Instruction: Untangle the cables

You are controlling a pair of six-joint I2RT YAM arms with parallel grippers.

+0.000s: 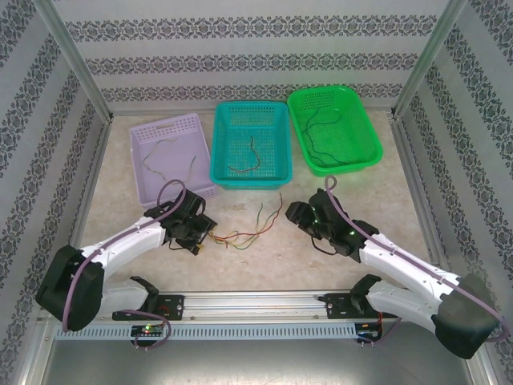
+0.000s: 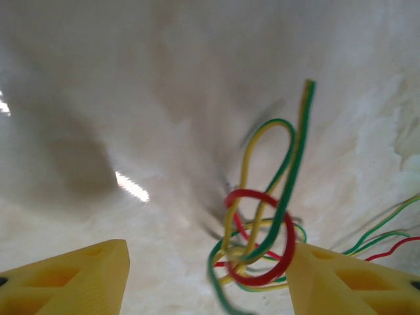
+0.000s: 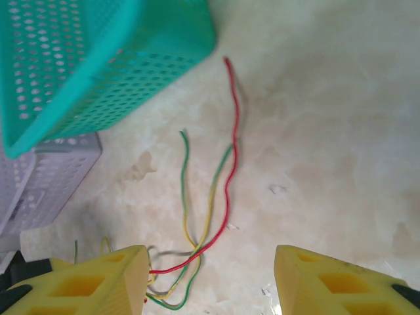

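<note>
The left gripper (image 2: 207,266) was seen released, its yellow fingers (image 2: 72,279) spread wide and held low over the table (image 2: 131,98). The knotted end of the cables (image 2: 259,243), a red loop with green and yellow threaded through it, was found between the jaws. It sat close against one finger and nothing was pinched. The right gripper (image 3: 211,266) was likewise seen unclenched, jaws apart over bare table. The red strand (image 3: 231,131) ran in beside one finger but was not gripped.

In the top view the cables (image 1: 244,233) were laid on the table (image 1: 264,269) between the two grippers. The knot was at the left gripper (image 1: 198,238), and the free tails fanned toward the right gripper (image 1: 298,213) and the teal basket (image 1: 250,181).

Step judged: the knot is to be pinned by the left and one strand drawn out by the right. To do it well:
- The left should be centred on the knot before closing, since the knot was off to one side.
- Only one tail should be taken by the right; the red looked best separated.
- The pull should be kept low, slow and away from the knot, so the loop is not tightened.

Pose: both arms were reached forward from their bases, forearms angled inward and wrists pitched down. The grippers faced each other across the tangle. The purple basket (image 1: 164,125) and green basket (image 1: 345,167) were set well behind, with thin wires seen in them.
</note>
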